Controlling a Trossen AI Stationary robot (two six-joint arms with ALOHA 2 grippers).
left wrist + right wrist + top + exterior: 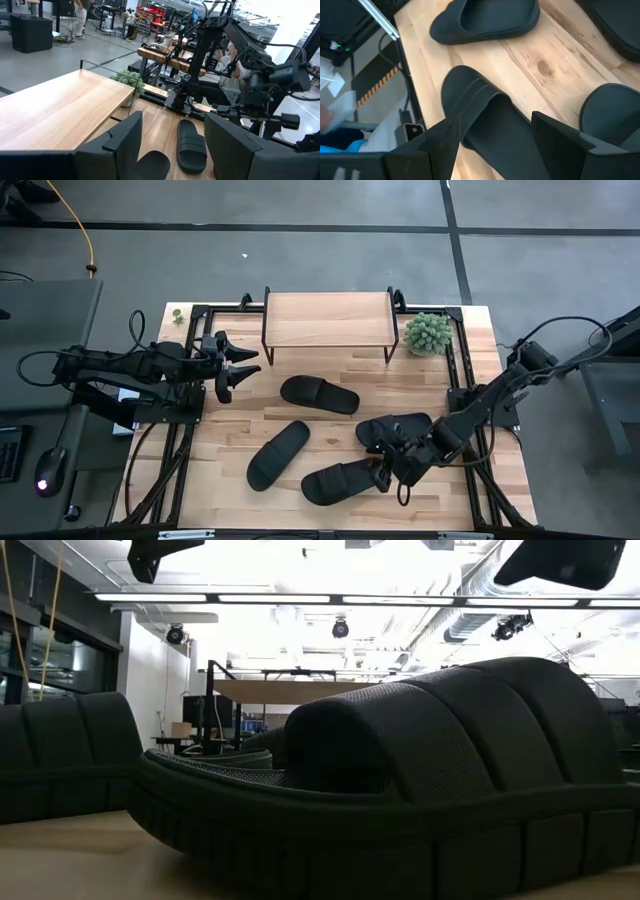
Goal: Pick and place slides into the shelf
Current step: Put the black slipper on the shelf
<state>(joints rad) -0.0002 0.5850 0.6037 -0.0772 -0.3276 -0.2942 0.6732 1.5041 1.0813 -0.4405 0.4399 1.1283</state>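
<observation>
- High view: Four black slides lie on the wooden table (470,380) in front of the shelf (327,319), which stands at the far edge beside a small green plant (429,332). One slide (319,394) sits nearest the shelf, a second (279,454) lies toward the table's middle, a third (343,480) near the front edge, and a fourth (393,429) just beside the right arm. The right gripper (389,471) is above the third slide's heel end. The left gripper (238,370) waits at the table's left side, fingers spread, holding nothing.
- Low view: A slide (400,790) fills the frame, resting flat on the tabletop with its ribbed strap arching up; another slide (60,760) shows at left. The shelf (300,690) stands well behind.
- Left wrist view: The left gripper's (172,142) two dark fingers stand apart and empty, with the shelf's (55,110) light top close by and two slides (191,147) on the table beyond. A person (80,15) stands far off in the room.
- Right wrist view: The right gripper's (495,135) fingers are spread wide above a slide's (490,120) heel end, not closed on it. A second slide (490,17) lies beyond, a third (612,115) just beside.
</observation>
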